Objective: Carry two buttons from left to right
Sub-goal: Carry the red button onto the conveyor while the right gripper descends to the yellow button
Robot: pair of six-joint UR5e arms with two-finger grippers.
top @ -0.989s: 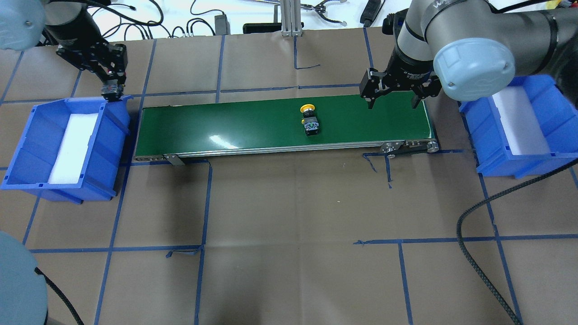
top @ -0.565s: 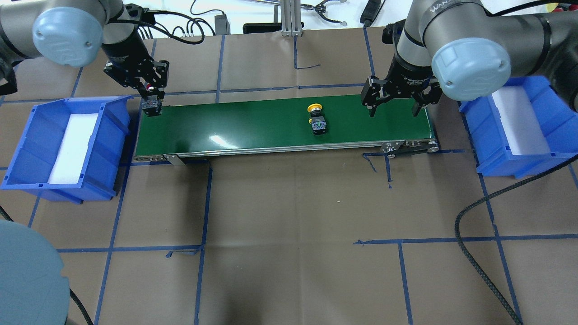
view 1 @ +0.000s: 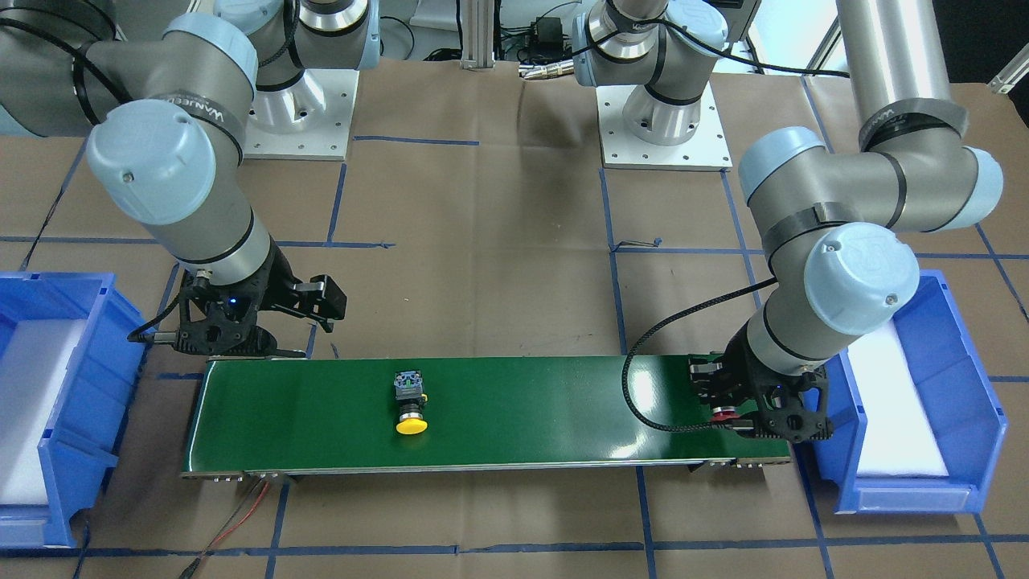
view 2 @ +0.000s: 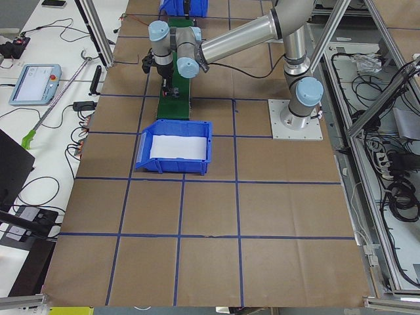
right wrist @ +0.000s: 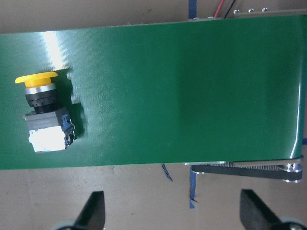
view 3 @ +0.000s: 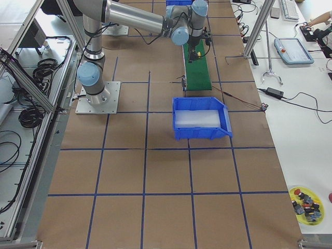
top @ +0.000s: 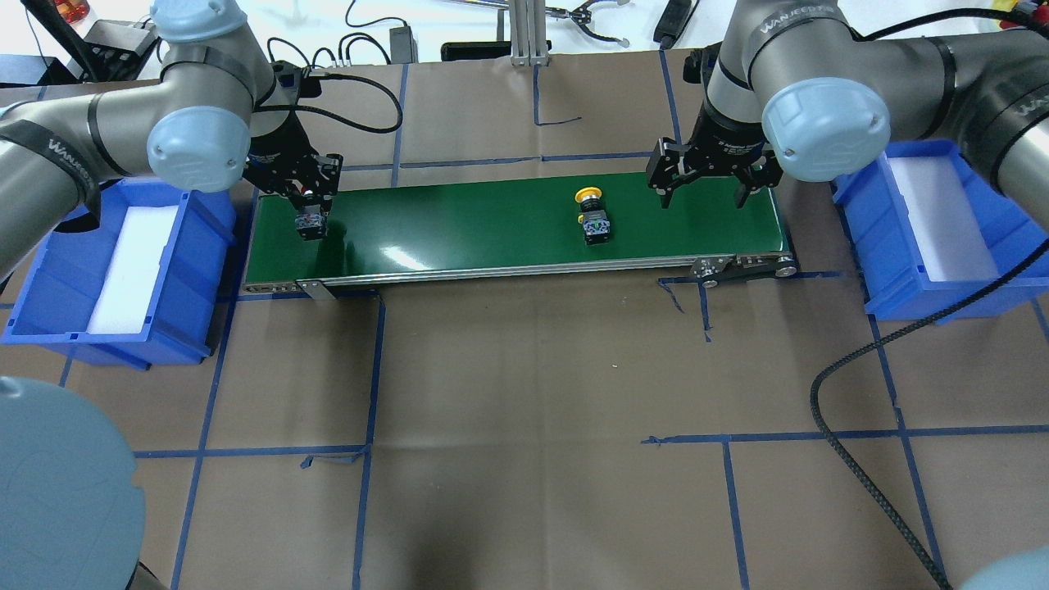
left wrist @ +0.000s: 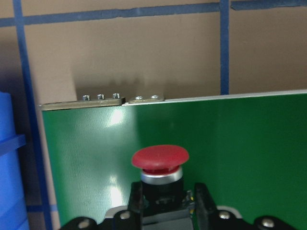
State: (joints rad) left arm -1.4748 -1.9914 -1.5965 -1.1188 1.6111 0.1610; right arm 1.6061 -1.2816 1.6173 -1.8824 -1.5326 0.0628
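Brown paper gridded with blue tape covers the surface, and a glossy green belt lies across it. Over the belt's left end the left gripper points steeply down, fingers clamped on the black body of the red button with its domed cap. Over the belt's right end the right gripper hangs with fingers spread wide. Nearer that end, the mushroom-capped yellow button lies on its side on the belt.
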